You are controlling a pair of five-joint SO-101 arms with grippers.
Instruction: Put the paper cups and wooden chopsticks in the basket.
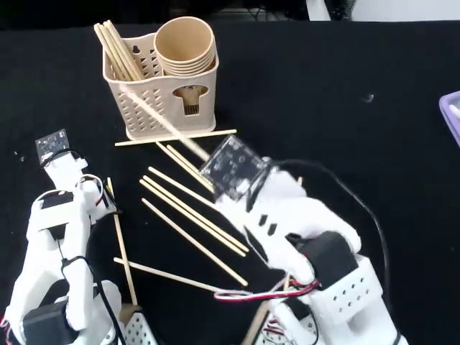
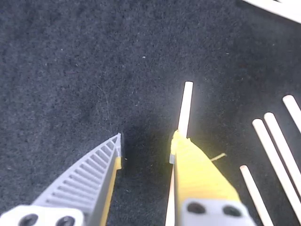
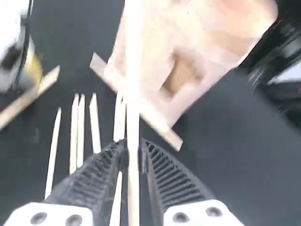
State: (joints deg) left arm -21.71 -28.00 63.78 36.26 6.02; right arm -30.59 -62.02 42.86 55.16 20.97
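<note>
Chopsticks point(image 1: 118, 50) stand in the basket point(image 1: 162, 115) at 11 o'clock on the table point(image 1: 374, 180). The paper cups point(image 1: 185, 44) are stacked inside it beside them, so I think the cups are done. Many loose sticks point(image 1: 190, 215) lie on the table from 9 o'clock to the middle, so a lot is left to do. My left gripper point(image 2: 146, 141) sits low at 8 o'clock with its fingers partly open, and one stick point(image 2: 186, 106) runs under one finger. My right gripper point(image 3: 134, 149) is near the middle. It squeezes one chopstick point(image 3: 133, 94) that points up toward the basket.
</note>
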